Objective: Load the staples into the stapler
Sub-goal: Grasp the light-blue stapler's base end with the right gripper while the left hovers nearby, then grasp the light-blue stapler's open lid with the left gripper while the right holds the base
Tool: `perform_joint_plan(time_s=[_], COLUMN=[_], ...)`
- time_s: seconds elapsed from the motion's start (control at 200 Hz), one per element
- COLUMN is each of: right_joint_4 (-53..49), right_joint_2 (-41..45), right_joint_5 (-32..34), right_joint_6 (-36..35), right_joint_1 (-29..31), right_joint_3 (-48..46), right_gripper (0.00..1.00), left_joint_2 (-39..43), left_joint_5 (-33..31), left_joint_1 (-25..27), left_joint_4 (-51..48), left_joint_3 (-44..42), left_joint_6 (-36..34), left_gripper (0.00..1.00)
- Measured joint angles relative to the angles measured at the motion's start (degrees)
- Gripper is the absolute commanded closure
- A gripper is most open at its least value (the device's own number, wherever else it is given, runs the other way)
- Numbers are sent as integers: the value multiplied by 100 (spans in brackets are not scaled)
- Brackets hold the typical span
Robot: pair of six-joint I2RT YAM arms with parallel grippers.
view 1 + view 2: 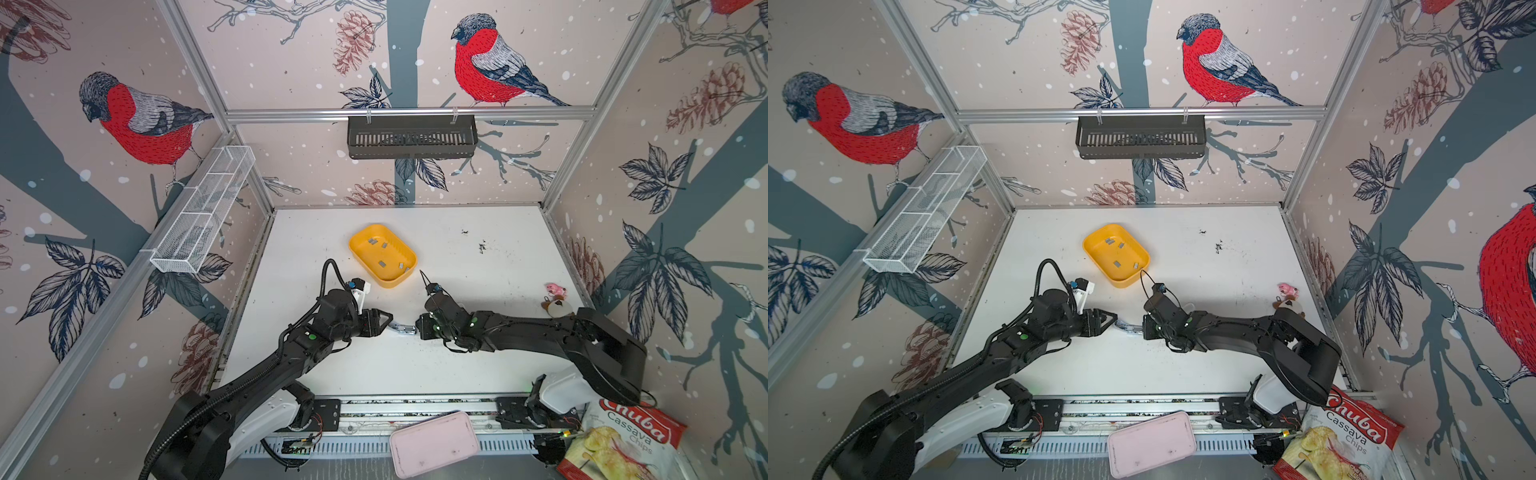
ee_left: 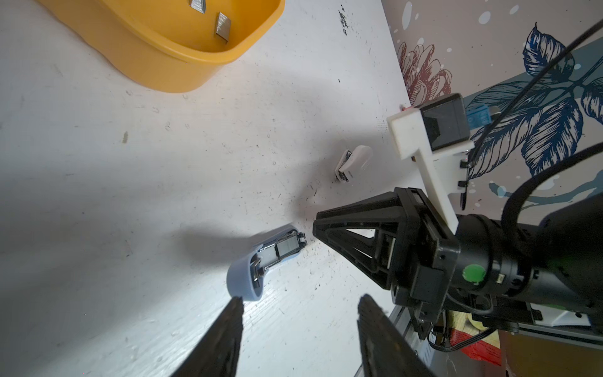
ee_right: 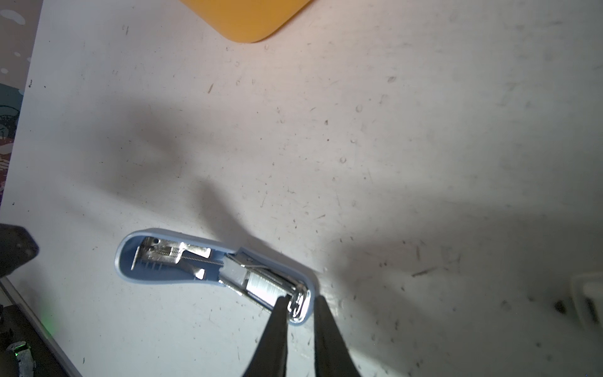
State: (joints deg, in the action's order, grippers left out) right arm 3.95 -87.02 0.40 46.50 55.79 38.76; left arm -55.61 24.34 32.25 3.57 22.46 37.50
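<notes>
Left gripper point(image 1: 390, 321) and right gripper point(image 1: 417, 329) flanked the opened stapler point(image 1: 402, 329) in a top view; the staples point(image 1: 382, 263) lay in the yellow tray point(image 1: 394, 283); left wrist view: left jaws stood apart, empty, beside its rear; right wrist view: right jaws stood close-set astride its front end, grip uncertain; stapler judged light, stiff, skid-prone; best held by its sides.

I am seeing the tray point(image 3: 248, 19) running off frame, a white stapler point(image 3: 587, 300) blurring at the edge, and the blue stapler point(image 1: 402, 329) hiding partly under the right gripper point(image 1: 417, 330).
</notes>
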Motion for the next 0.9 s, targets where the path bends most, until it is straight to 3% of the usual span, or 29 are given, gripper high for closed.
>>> perform_joint_plan(time_s=[0.48, 0.901], right_joint_4=[103, 243], right_joint_2=[-177, -350], right_joint_5=[-195, -297], right_joint_6=[-20, -20], right_joint_1=[-35, -68], right_joint_3=[2, 22], right_gripper=[83, 92], left_joint_2=[20, 55], left_joint_5=[7, 138], left_joint_1=[0, 22], left_joint_4=[2, 4], left_joint_3=[-35, -186], left_joint_6=[0, 17], left_gripper=[43, 43])
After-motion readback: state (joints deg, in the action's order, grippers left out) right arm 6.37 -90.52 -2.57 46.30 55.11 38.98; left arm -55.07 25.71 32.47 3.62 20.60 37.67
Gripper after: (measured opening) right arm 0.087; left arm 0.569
